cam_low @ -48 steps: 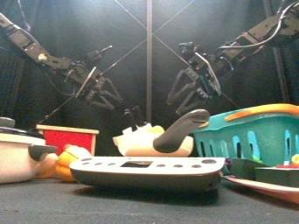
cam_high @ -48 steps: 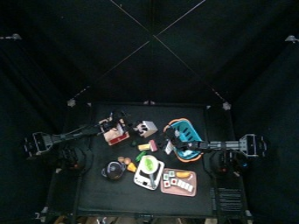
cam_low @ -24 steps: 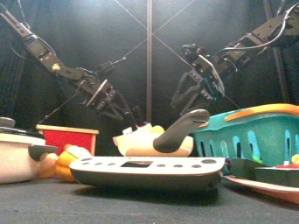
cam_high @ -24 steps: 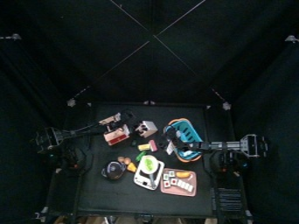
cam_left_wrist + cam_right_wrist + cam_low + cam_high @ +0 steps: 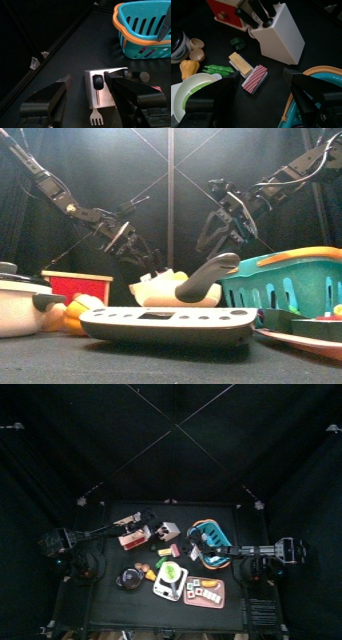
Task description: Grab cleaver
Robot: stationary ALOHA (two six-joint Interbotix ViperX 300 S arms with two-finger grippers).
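Observation:
A wooden box with a red front stands at the table's left middle. It shows as a red-and-pale block in the front view (image 5: 76, 285) and at the far corner of the right wrist view (image 5: 226, 8). My left gripper (image 5: 132, 520) hangs open just beyond it, above the table (image 5: 135, 243), jaws wide apart in its wrist view (image 5: 93, 97). My right gripper (image 5: 205, 549) is open and empty over the basket's near-left side (image 5: 221, 228), apart from the cleaver.
A white knife block (image 5: 166, 530) with black handles (image 5: 278, 32) stands right of the wooden box. A teal-and-orange basket (image 5: 214, 527) stands at the right (image 5: 287, 258). The knife block, with a black handle (image 5: 100, 85) and a fork (image 5: 97, 119) sticking out, is in front of the left gripper. Toy foods, a pot (image 5: 16, 298) and a tray fill the front.
My left gripper has come lower and further right, towards the knife block. The right gripper has hardly moved. No object has shifted.

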